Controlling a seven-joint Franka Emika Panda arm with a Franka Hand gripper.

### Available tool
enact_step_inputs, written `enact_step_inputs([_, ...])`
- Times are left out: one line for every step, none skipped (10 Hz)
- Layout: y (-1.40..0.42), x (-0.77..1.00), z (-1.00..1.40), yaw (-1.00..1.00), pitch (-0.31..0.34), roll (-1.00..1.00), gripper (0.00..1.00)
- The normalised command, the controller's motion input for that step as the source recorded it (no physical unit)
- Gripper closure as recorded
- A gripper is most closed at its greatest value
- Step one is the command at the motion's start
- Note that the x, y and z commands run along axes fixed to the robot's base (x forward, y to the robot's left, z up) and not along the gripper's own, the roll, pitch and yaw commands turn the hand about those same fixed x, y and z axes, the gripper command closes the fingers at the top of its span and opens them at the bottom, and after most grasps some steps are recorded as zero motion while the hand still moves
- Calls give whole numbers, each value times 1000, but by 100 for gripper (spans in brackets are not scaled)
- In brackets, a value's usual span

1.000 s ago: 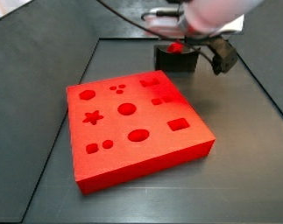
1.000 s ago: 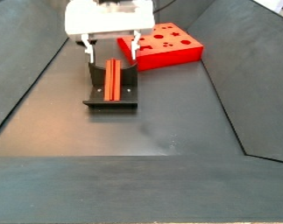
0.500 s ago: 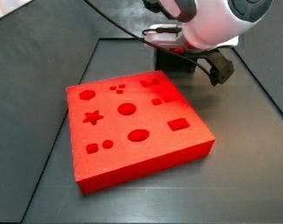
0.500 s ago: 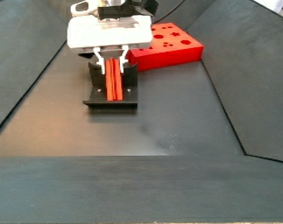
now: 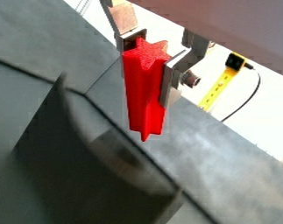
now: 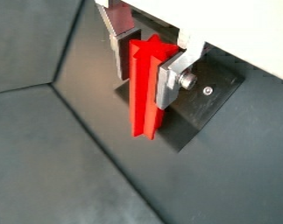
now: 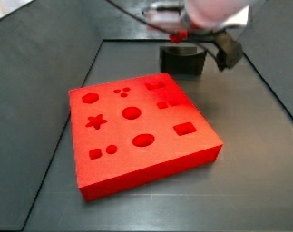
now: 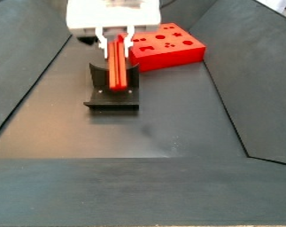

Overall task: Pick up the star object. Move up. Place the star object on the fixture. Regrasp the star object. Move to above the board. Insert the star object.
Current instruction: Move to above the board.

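Note:
My gripper (image 5: 152, 54) is shut on the star object (image 5: 144, 87), a long bright red peg whose star-shaped end face sits between the silver fingers (image 6: 167, 74). In a side view the star object (image 8: 115, 66) hangs from the gripper (image 8: 115, 43) just over the dark fixture (image 8: 112, 97). In a side view the gripper (image 7: 185, 38) hovers above the fixture (image 7: 182, 60), and only a bit of the star object (image 7: 177, 36) shows. The board (image 7: 142, 131), a thick red slab with many shaped holes, lies in front of the fixture; the board (image 8: 166, 44) also shows behind the gripper.
Sloping dark walls (image 8: 39, 71) close in the floor on both sides. A yellow strip (image 5: 220, 83) and a dark cable lie beyond the floor's edge in a wrist view. The fixture's base plate (image 6: 208, 96) lies under the peg.
The open fingers closed on the star object lying on the fixture. The gripper has since risen a little with the peg in it.

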Motion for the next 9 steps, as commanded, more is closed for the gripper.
enact_step_inputs([137,-201,1000,-201,-116,8,100])
enact_step_inputs([135,-195,1000,-214,-72,-13,100])
enact_step_inputs([134,-193,1000,-214,-50,-20,100])
enact_step_inputs([131,-187,1000,-192,-5,-27,100])
enact_step_inputs([130,-185,1000,-178,14,-28,100])
enact_step_inputs([124,-177,1000,-145,49,-33,100])
enact_step_inputs([119,-171,1000,-118,79,-34,100])
enact_step_inputs([108,-160,1000,-88,105,-35,100])
enact_step_inputs([64,-107,751,-50,140,-34,100])
